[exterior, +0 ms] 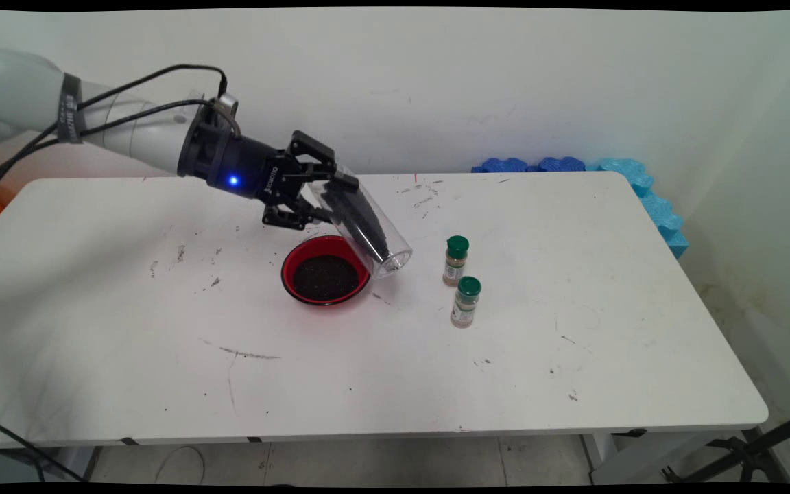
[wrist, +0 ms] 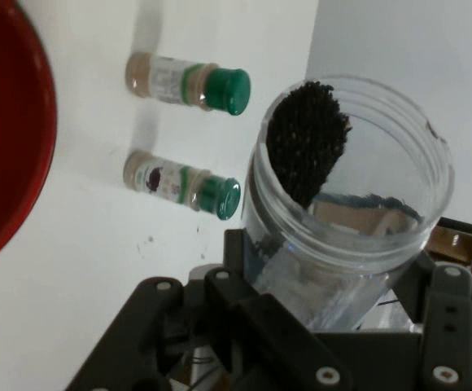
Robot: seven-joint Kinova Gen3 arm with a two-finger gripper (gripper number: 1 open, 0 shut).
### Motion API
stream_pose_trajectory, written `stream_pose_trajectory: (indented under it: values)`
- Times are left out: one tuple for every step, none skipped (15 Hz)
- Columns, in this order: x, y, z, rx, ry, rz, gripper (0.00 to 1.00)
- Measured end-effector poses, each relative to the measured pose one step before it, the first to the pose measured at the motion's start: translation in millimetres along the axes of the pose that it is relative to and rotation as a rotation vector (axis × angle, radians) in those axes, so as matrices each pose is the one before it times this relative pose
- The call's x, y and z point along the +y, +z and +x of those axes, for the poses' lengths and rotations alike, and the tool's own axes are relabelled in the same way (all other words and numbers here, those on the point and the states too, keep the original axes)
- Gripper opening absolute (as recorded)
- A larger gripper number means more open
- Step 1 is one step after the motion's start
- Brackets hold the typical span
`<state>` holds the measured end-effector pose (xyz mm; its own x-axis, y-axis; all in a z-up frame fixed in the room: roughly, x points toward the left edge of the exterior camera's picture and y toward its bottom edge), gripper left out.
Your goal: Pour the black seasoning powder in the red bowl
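Hand (exterior: 323, 195) of the white arm is seen clamped on a clear plastic jar (exterior: 367, 226), its black fingers pressed against the jar's upper wall. The jar is held tilted, with its closed bottom pointing down and to the right in the main view, just past the far right rim of a red bowl (exterior: 291, 264). A streak of dark grains (exterior: 361, 219) is spread along the jar's lower inner wall, and in the hand view the same grains (wrist: 305, 142) are seen heaped near the mouth of the jar (wrist: 358, 204). Whether the jar's bottom touches the tabletop cannot be told.

The red bowl rests on the white tabletop (exterior: 127, 329), a little left of its middle, and is filled with a layer of dark grains (exterior: 325, 278). In the hand view only a curved part of the bowl (wrist: 16, 147) is shown at the left edge.

To the right of the bowl, two small spice bottles with green caps are stood upright and close together: the farther bottle (exterior: 456, 261) and the nearer bottle (exterior: 465, 302). They are set apart from the jar and the bowl. In the hand view they are shown lying sideways across the frame (wrist: 187, 81) (wrist: 183, 186).

Dark scuffs and specks are scattered over the tabletop. Blue foam pieces (exterior: 635, 192) are lodged along its far right edge against the wall.
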<state>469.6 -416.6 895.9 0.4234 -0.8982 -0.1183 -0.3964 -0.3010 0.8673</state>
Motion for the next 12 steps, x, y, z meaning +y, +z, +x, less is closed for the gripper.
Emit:
stream_pose_trajectory:
  values:
    - [1.81, -0.16, 0.14, 0.00201, 0.02105, -0.00027, 0.00]
    - [2.58, 0.11, 0.05, 0.00002, 0.03649, 0.00376, 0.00]
    - [1.42, 0.04, 0.01, -0.00058, 0.02473, 0.00333, 0.00]
    - [2.07, 0.00, -0.34, -0.00388, 0.04404, 0.00538, 0.00]
    - [1.44, 0.00, -0.27, -0.00329, 0.03166, 0.00324, 0.00]
    - [2.21, -0.07, -0.34, -0.00576, 0.05379, 0.00495, 0.00]
    - [1.47, -0.02, -0.18, -0.00413, 0.03669, 0.00299, 0.00]
    - [2.26, -0.29, -0.15, -0.00505, 0.05617, 0.00411, 0.00]
    - [2.68, -0.49, -0.09, -0.00528, 0.06323, 0.00434, 0.00]
    - [2.70, -0.50, 0.02, -0.00467, 0.06123, 0.00427, 0.00]
    - [2.63, -0.56, 0.06, -0.00301, 0.05349, 0.00287, 0.00]
    - [3.26, -0.63, 0.32, -0.00275, 0.06260, 0.00295, 0.00]
